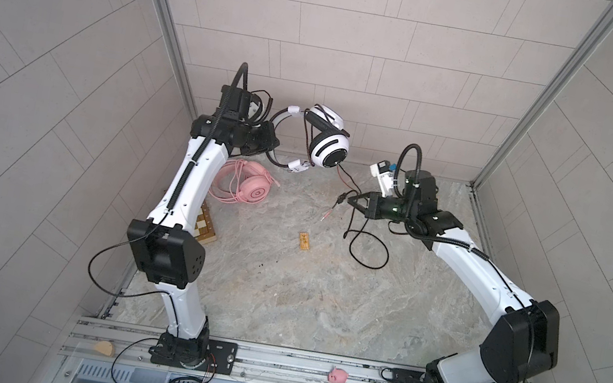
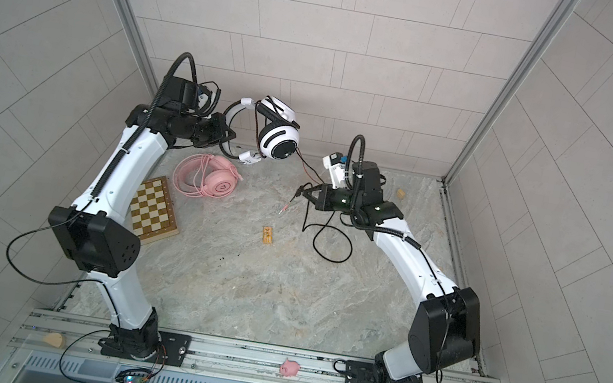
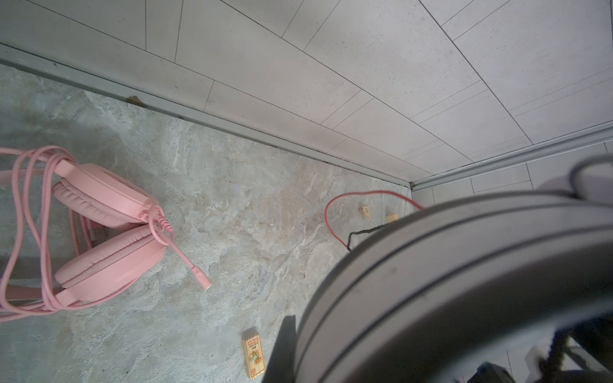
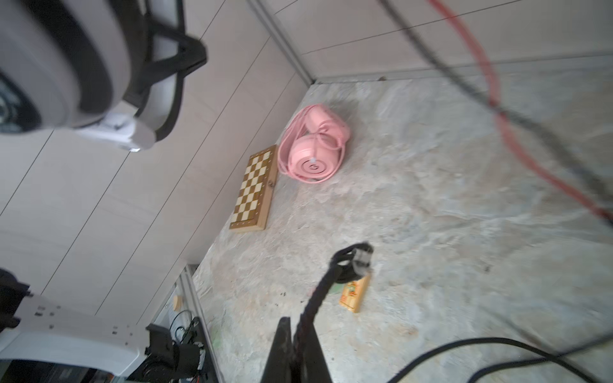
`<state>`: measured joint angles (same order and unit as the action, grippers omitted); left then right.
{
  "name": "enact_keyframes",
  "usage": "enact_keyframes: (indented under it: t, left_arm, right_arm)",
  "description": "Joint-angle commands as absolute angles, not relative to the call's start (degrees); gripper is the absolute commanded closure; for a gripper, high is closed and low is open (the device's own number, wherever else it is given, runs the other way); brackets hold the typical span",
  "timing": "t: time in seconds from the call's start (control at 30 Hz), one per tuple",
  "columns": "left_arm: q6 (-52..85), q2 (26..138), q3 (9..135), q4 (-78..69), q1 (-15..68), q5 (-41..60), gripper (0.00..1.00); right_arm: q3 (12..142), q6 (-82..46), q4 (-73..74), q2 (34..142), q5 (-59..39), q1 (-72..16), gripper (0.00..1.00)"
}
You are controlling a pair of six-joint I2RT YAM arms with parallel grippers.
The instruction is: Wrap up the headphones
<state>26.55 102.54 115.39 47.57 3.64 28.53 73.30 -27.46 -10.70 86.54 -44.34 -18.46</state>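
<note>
Soft, even light fills both top views, with faint shadows on the counter (image 1: 280, 289) and the wall (image 1: 22, 69) lines bowing at the edges. In the wrist views the close white-and-black headset (image 3: 464, 282) and black cable (image 4: 316, 295) are blurred.

Both top views look down from high above the whole bench (image 1: 278, 301). Wrist cameras look low across it, sharing the pink headset (image 3: 109, 262).

Black cable (image 4: 316, 295) between closed jaws

Lab test cell with panelled walls (image 1: 322, 35) and aluminium rail (image 1: 289, 360)
</note>
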Motion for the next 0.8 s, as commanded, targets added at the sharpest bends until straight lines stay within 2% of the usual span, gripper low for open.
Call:
enact_keyframes:
  t: [0.0,0.07,0.17,0.4,0.53,0.6,0.77]
  left_arm:
    - [27.8,98.6,114.4,44.0,3.4,30.4,1.00]
    - [29.1,99.2,114.3,42.5,3.4,31.5,1.00]
    - [28.3,100.6,117.4,45.1,3.4,31.7,1.00]
    - [27.2,100.0,120.3,46.0,3.4,29.5,1.00]
    - [27.9,100.2,122.2,46.1,3.5,30.0,1.00]
    - [28.4,100.1,123.4,46.2,3.6,30.0,1.00]
    - [29.1,99.9,126.3,46.3,4.0,30.1,1.00]
  right_arm:
    - [75.4,-27.7,-10.5,85.7,-46.3,-20.3,1.00]
    - [77.8,-25.1,-14.6,85.8,-45.6,-22.5,1.00]
    - [74.5,-25.3,-14.5,82.3,-42.5,-20.8,1.00]
    - [58.3,-29.6,-12.8,75.5,-37.9,-4.1,1.00]
    - [54.3,-25.5,-16.6,75.2,-36.5,-0.8,1.00]
    - [53.7,-22.8,-19.2,75.2,-33.7,-0.9,0.92]
    - [53.5,-20.0,-24.1,73.9,-25.6,-0.9,0.57]
